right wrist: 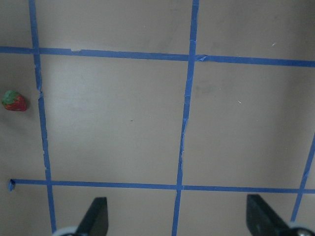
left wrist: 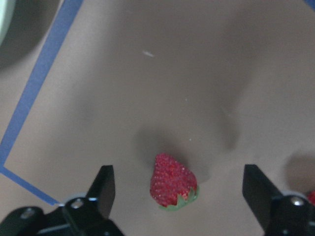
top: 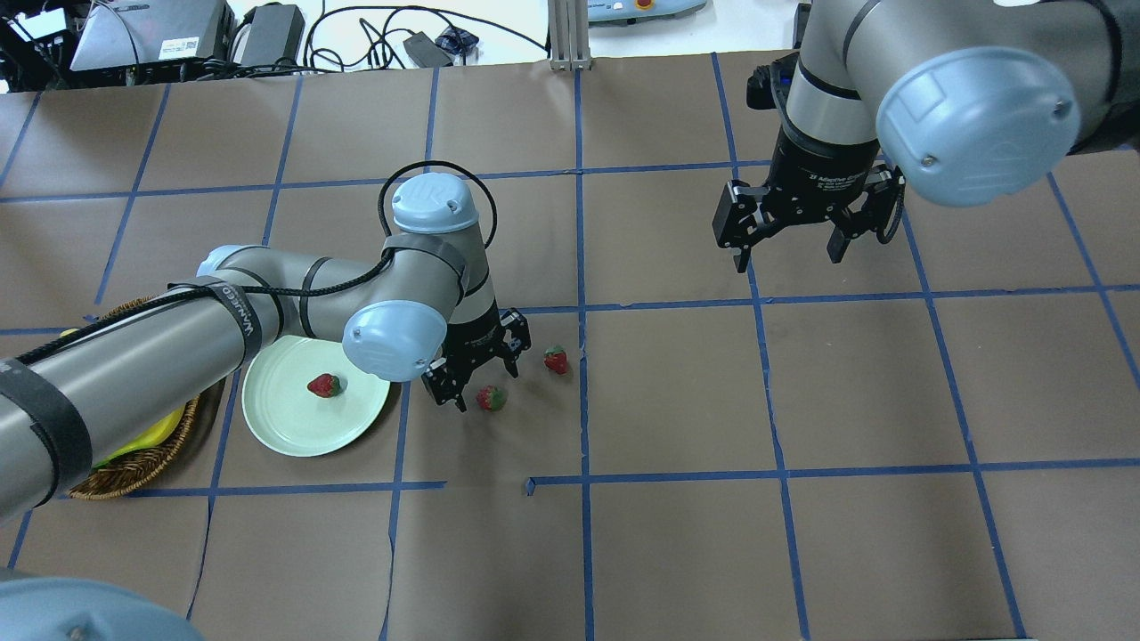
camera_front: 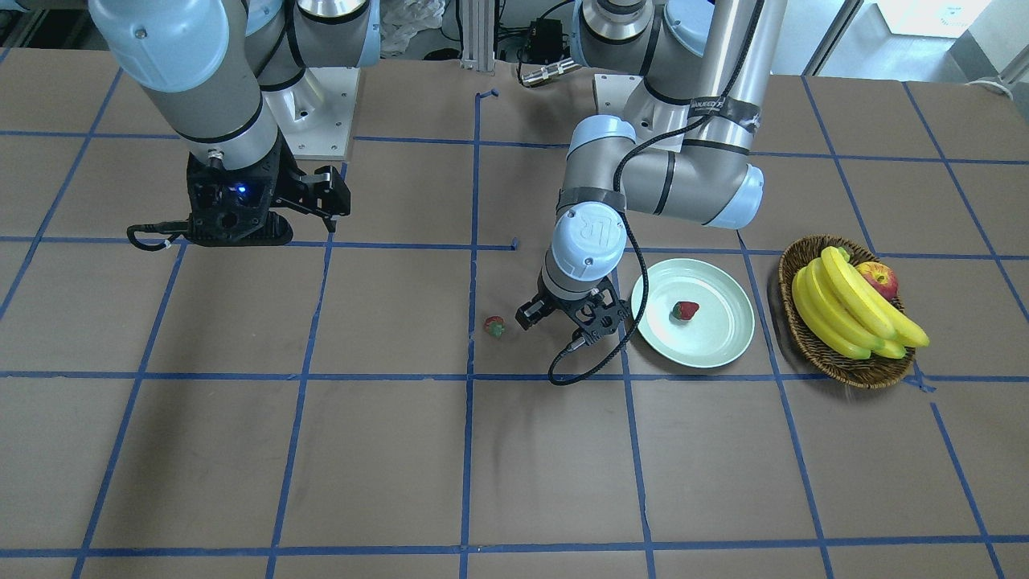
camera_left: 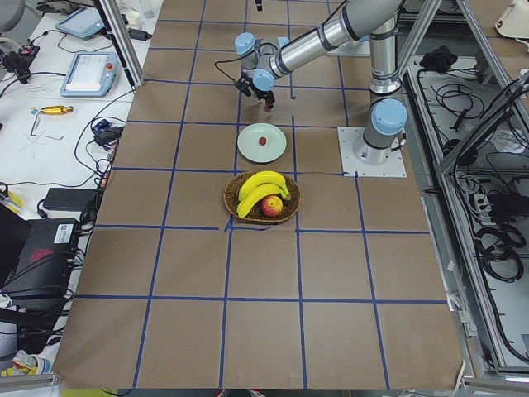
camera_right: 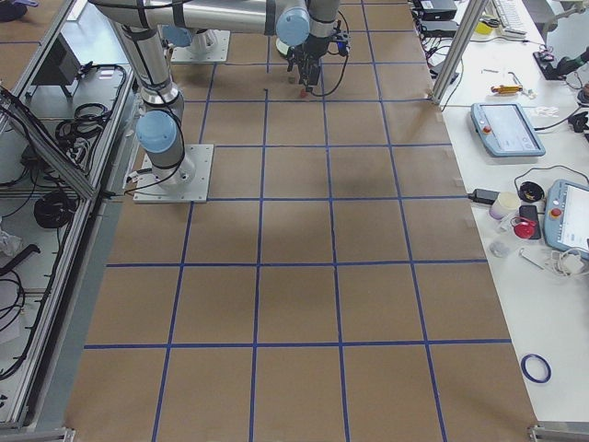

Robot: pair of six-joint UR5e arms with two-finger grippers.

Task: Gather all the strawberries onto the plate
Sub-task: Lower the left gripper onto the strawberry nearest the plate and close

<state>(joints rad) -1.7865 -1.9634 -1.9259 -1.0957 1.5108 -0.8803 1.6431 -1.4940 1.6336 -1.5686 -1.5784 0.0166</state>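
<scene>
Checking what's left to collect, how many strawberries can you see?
3 strawberries: one on the mint-green plate, one on the table below the open left gripper, one nearby beside the blue tape line. None appear hidden.

Even bright lighting; soft shadows; left wrist view slightly blurred.

The overhead camera looks forward and down, with the plate [top: 285, 427] at its lower left. The front-facing one looks back from opposite, steeply down, with the plate right of centre. Both side cameras stand far off. The left wrist camera hangs close beside the plate and shares two strawberries [left wrist: 172, 183] with the overhead. The right wrist's looks down well apart.
</scene>
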